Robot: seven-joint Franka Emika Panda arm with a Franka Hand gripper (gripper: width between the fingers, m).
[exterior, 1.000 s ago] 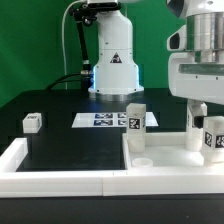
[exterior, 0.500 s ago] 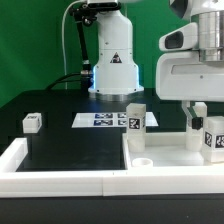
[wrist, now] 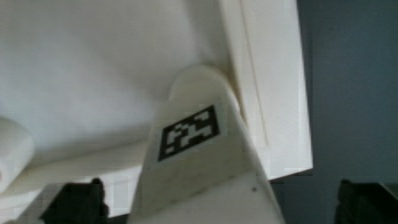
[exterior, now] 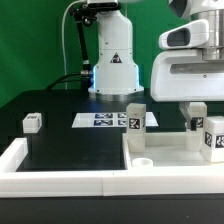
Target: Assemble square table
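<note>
The square table's white slab [exterior: 170, 155] lies at the exterior view's right, with a round socket [exterior: 143, 159] at its near corner. A tagged white leg [exterior: 135, 115] stands at its far left corner and another [exterior: 213, 138] at the right edge. My gripper [exterior: 196, 113] is open around the top of the leg [exterior: 196, 136] at the right edge. In the wrist view this tagged leg [wrist: 199, 150] stands between my two dark fingertips [wrist: 80, 203], with gaps on both sides of my gripper [wrist: 222, 205]. The slab [wrist: 89, 70] lies beneath.
A small white tagged block [exterior: 32, 122] sits on the black table at the exterior view's left. The marker board [exterior: 105, 120] lies before the robot base [exterior: 112, 60]. The white border wall [exterior: 60, 170] runs along the front and left.
My gripper has turned almost in place, around the leg at the slab's right. The legs and slab have not moved.
</note>
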